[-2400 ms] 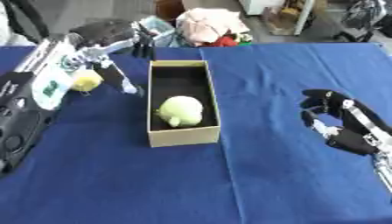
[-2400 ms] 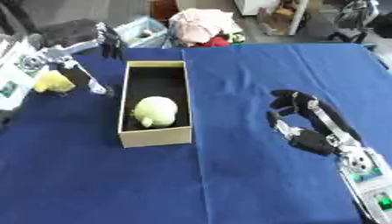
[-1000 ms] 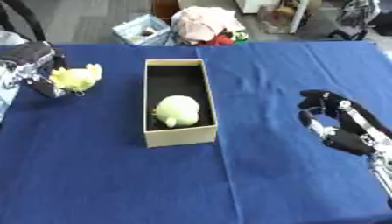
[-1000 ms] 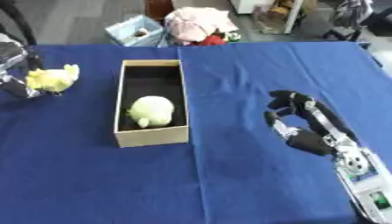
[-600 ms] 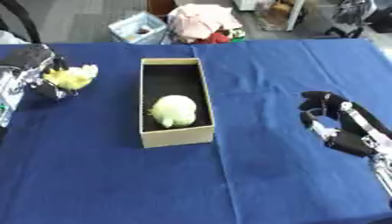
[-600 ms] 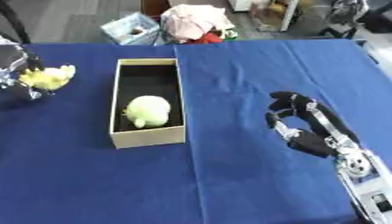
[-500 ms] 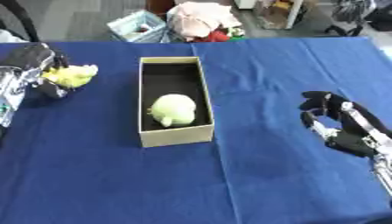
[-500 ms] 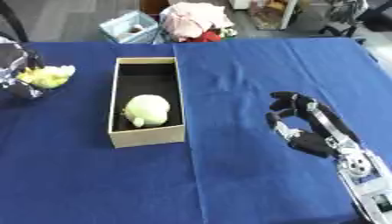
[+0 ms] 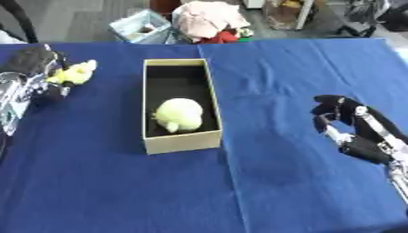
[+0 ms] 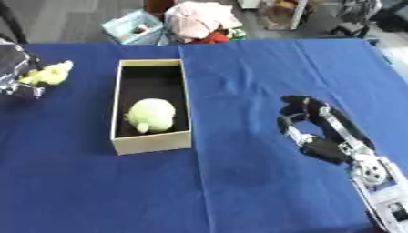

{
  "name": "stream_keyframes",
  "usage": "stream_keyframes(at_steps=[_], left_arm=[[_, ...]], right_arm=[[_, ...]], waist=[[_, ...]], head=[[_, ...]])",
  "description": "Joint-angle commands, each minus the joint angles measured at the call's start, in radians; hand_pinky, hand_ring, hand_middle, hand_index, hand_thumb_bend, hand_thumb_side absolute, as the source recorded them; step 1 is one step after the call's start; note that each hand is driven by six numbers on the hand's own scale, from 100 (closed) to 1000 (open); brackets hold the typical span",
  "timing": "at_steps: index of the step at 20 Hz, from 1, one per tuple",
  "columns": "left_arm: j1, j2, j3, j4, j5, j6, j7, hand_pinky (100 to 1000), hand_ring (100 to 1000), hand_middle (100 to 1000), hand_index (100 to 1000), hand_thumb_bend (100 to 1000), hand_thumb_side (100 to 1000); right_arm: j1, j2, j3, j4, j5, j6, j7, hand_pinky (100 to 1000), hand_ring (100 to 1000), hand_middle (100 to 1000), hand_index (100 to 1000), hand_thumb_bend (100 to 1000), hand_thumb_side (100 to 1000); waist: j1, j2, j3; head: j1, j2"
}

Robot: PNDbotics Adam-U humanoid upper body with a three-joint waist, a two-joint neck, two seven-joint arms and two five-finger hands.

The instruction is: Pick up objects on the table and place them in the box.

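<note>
A tan cardboard box [image 9: 211, 104] with a dark inside stands left of the table's middle. A pale green plush toy [image 9: 181, 115] lies in its near half. At the far left my left hand [image 9: 36, 73] is curled round a small yellow plush toy [image 9: 73, 73] and holds it just above the cloth, left of the box. My right hand [image 10: 318, 127] hovers over the right side of the table with its fingers curled and nothing in them.
A blue cloth [image 9: 271, 182] covers the table. Beyond the far edge lie a pink and red bundle [image 9: 209, 20] and a light blue basket [image 9: 142, 28] on the floor.
My left hand has closed on the yellow toy and drawn back toward the left edge with it. The right hand has stayed put. The camera has shifted a little.
</note>
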Motion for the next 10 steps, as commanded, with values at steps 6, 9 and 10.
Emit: stream_keyframes(at_steps=[6,9,10], left_arm=[[-0.043,0.027,-0.02,-0.129,0.082,-0.01,0.028,493,227,186,307,141,100],[-0.055,0.016,-0.059,-0.203,0.121,-0.042,-0.001,496,231,190,311,139,100],[-0.059,0.009,-0.073,-0.224,0.13,-0.053,-0.011,496,231,191,311,136,100]], right_arm=[[-0.011,-0.018,-0.011,-0.011,-0.004,-0.004,0.0,728,770,659,865,218,536],[-0.012,-0.015,-0.01,-0.012,-0.003,-0.005,0.002,727,770,659,865,218,535],[-0.012,-0.014,-0.009,-0.012,-0.003,-0.005,0.002,728,770,659,865,218,535]], waist=[[0.003,-0.025,0.002],[0.004,-0.027,0.001],[0.004,-0.028,0.001]], head=[[-0.002,-0.008],[-0.001,-0.009],[0.0,-0.009]])
